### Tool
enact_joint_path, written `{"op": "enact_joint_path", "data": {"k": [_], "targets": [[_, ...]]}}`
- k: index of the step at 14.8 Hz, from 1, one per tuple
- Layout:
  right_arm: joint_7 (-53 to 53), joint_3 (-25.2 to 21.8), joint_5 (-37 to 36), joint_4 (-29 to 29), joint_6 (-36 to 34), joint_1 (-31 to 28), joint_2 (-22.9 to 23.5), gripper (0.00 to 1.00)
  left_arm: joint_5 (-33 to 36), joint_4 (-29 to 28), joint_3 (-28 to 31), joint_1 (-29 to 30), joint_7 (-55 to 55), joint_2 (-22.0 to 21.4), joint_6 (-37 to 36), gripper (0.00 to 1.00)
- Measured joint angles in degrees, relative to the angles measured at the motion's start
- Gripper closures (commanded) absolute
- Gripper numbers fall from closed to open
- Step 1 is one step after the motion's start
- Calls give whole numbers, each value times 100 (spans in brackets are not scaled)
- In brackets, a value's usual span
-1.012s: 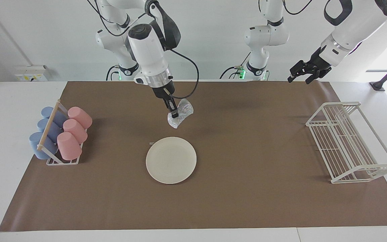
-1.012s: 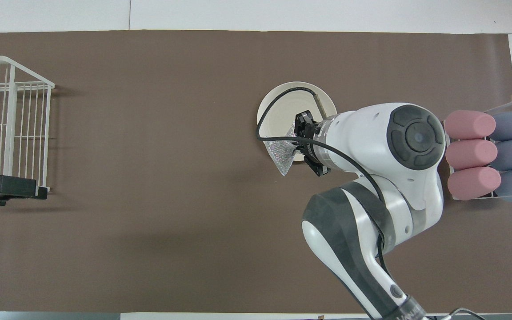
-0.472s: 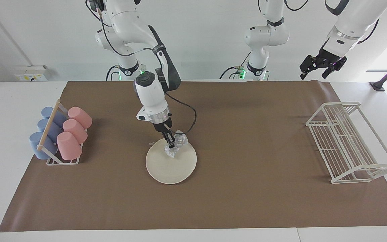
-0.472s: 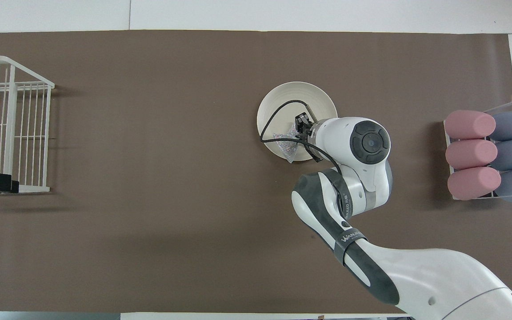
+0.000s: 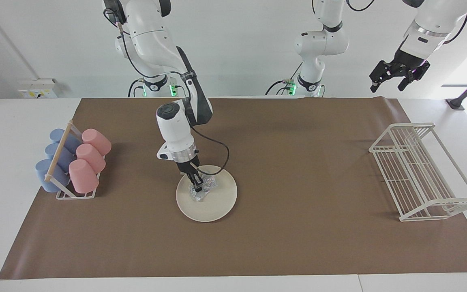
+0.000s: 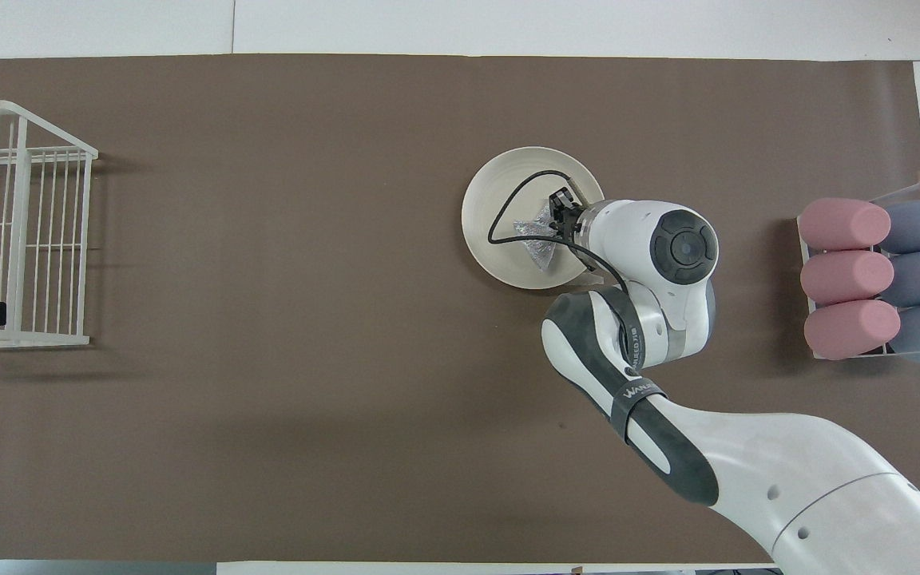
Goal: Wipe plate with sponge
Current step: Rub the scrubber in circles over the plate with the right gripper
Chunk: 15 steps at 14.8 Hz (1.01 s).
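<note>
One second back the right gripper [image 5: 196,187] hung in the air with the sponge [image 5: 202,190] short of the plate [image 5: 217,202]; now it has come down and the pad sits on the plate's surface, directly under the fingertips. Claw is clenched tight on the pinched middle of the sponge, crinkled ends sticking out to either side of it. In the overhead view the sponge [image 6: 538,239] lies within the plate's rim [image 6: 480,231], roughly mid-plate, slightly toward the right arm's end.

Judgement: the approach is over and the wipe itself looks to be starting; contact seems made, though how hard it presses I can't tell. Next comes sweeping strokes across the plate. Risk: the plate is loose on the brown mat [image 5: 298,243] and may slide with the pad.

Left gripper [image 5: 395,76] has lifted higher and drawn back, released and empty, waiting in the air over the mat's edge near the wire rack [image 5: 420,174]. Cup rack [image 5: 71,162] sits out past the right wrist, untouched.
</note>
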Motion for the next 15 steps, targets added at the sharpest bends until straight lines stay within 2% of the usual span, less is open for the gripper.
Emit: {"op": "enact_joint_path", "data": {"k": [5,10,13,15], "targets": [[-115,74,237,108,1,-77,82,100,0,584,263,-291,0,721,-171,0],[50,181,1584,130,20,427,105,100,-75,699,304,-301,-96,720,-179,0],[-132,177,1651,132,33,432,112,100,-551,693,294,-314,-652,691,-113,0],[-747,169,1666,132,34,293,113,100,-1007,639,272,-336,-1097,691,3,0]]}}
